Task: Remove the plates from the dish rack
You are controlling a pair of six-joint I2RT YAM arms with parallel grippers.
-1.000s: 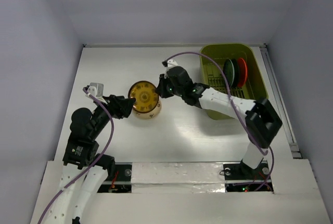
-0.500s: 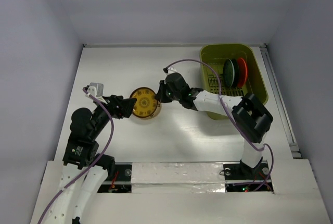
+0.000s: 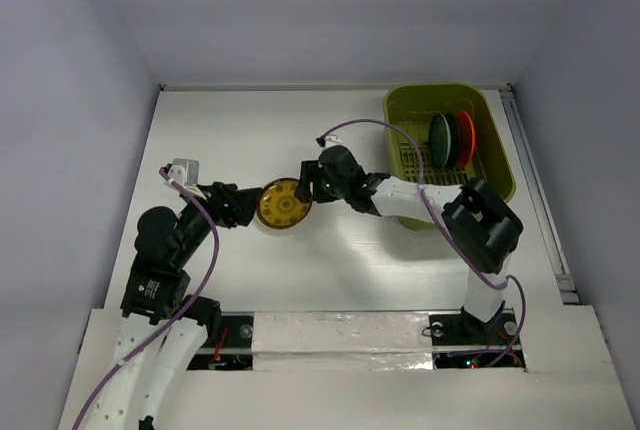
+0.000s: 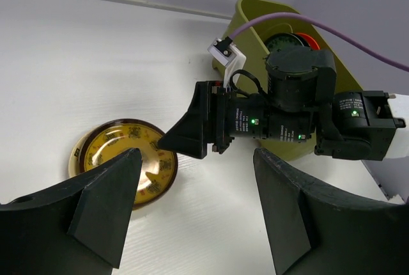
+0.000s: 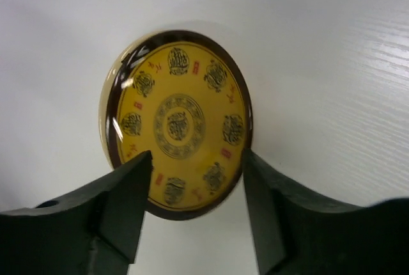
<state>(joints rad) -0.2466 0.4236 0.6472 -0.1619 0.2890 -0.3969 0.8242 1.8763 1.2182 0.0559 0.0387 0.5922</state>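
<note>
The yellow-orange plate [image 3: 284, 204] [image 5: 179, 121] [image 4: 124, 160] with dark pattern lies face up at the table's middle, a cream rim [image 5: 105, 105] showing under its left edge. My right gripper [image 3: 304, 183] [image 5: 195, 198] stands open just off its right edge, fingers astride the rim and not touching. My left gripper [image 3: 244, 206] [image 4: 198, 217] is open at the plate's left side, holding nothing. The olive-green dish rack [image 3: 492, 150] [image 4: 255, 19] stands at the back right with a black plate [image 3: 440, 138] and an orange-red plate [image 3: 466, 138] upright in it.
My right forearm [image 3: 410, 195] lies along the rack's near left corner. A purple cable [image 3: 360, 125] arches over it. A white tag [image 3: 183, 170] sticks out beside the left arm. A rail [image 3: 540, 200] runs along the table's right edge.
My right gripper has opened and let go of the yellow-orange plate, which went from tilted to lying flat, slightly nearer and to the right. The left gripper stayed put.
</note>
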